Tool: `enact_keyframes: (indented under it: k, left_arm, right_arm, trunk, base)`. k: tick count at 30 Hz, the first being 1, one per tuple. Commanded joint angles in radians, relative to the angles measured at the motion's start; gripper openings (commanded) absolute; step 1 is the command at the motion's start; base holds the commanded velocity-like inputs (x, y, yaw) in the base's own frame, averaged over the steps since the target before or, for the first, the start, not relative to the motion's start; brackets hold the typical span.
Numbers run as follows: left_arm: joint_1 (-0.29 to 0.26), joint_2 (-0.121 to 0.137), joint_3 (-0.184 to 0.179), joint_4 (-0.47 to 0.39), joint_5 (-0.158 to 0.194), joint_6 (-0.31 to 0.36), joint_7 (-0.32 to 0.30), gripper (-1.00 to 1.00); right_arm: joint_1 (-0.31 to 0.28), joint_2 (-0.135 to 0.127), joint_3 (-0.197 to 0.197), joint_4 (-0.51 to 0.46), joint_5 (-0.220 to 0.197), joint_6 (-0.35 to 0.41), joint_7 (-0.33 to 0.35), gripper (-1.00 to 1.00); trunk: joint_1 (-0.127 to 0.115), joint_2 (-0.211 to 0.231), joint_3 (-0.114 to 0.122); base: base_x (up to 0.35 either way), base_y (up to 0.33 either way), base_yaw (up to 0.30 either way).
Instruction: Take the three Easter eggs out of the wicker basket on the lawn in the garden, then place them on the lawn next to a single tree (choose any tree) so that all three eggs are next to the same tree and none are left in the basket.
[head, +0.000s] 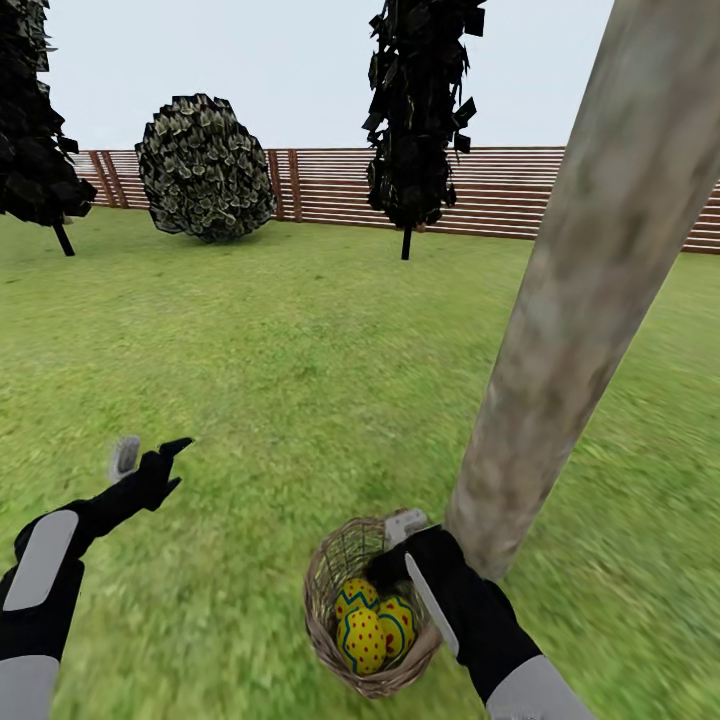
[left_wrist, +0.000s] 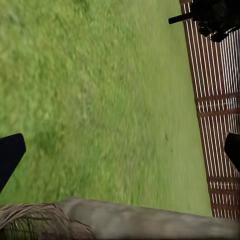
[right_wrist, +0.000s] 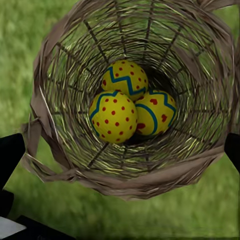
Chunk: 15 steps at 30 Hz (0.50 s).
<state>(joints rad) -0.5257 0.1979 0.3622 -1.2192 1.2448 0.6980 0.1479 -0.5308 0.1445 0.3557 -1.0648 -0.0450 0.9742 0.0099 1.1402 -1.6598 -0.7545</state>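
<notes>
Three yellow, blue-zigzagged Easter eggs nestled in the round open-weave wicker basket beside the mottled tree; both the right gripper and the left gripper were spread.

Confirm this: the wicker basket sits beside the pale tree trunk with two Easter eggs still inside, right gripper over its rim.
Wrong on the count. The right wrist view shows three Easter eggs in the wicker basket, not two. The rest holds: the basket sits beside the pale tree trunk, with the right gripper over its rim.
</notes>
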Motion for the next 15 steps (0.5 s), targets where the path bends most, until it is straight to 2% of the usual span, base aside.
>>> enact_keyframes:
  k: [1,7,10,15]
  left_arm:
    - [-0.001,-0.007,0.001,0.001,0.011,0.004,0.009,1.0]
    - [-0.001,-0.017,-0.001,0.009,0.012,0.003,0.009,1.0]
    - [0.0,-0.018,-0.002,0.002,0.016,0.004,0.008,1.0]
    - [0.0,-0.018,-0.002,0.003,0.016,0.004,-0.008,1.0]
  right_arm:
    - [-0.015,0.001,-0.001,0.029,-0.004,0.008,-0.002,1.0]
    - [-0.059,0.001,-0.014,0.178,-0.004,0.008,-0.002,1.0]
    - [-0.106,0.001,-0.015,0.254,-0.009,0.005,-0.001,1.0]
    - [-0.157,0.001,-0.014,0.313,-0.084,0.0,0.0,1.0]
  trunk:
    - [0.0,0.0,-0.001]
    - [0.0,0.0,-0.001]
    - [0.0,0.0,-0.001]
    - [0.008,-0.014,-0.007]
  base:
    - [0.009,0.0,0.0]
    - [0.002,0.0,0.0]
    - [0.0,0.0,0.0]
    - [0.0,0.0,0.0]
